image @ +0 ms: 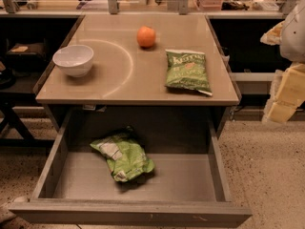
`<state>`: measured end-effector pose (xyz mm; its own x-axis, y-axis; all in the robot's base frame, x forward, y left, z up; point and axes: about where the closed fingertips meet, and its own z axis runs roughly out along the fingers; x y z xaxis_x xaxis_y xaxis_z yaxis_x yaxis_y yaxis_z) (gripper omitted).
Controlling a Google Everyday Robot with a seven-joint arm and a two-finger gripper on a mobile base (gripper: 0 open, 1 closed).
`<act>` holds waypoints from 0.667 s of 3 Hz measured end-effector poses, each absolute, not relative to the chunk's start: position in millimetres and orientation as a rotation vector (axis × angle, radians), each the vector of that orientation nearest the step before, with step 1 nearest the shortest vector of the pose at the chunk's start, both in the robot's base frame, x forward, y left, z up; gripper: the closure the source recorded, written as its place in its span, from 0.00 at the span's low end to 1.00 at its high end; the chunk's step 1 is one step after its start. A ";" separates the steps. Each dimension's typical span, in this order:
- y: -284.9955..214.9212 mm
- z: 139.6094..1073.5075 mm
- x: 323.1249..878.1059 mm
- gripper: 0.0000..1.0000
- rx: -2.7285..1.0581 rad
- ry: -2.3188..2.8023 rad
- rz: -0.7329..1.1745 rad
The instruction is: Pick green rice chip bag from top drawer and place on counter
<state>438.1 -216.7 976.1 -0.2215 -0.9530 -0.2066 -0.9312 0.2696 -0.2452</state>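
Observation:
The green rice chip bag (123,155), light lime-green with a white label panel, lies crumpled on the floor of the open top drawer (131,211), left of its middle. The beige counter (119,82) sits directly above the drawer. My gripper (286,92) shows as pale yellow and white parts at the right edge of the view, raised beside the counter's right side and far from the bag. It holds nothing that I can see.
On the counter stand a white bowl (73,59) at the left, an orange (146,36) at the back, and a flatter dark green chip bag (187,70) at the right. A cluttered shelf runs along the back. The floor is speckled.

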 end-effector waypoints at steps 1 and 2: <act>-211.1 978.2 438.1 0.00 -1.725 2.212 -0.097; -168.8 979.0 435.9 0.00 -1.775 2.094 -0.022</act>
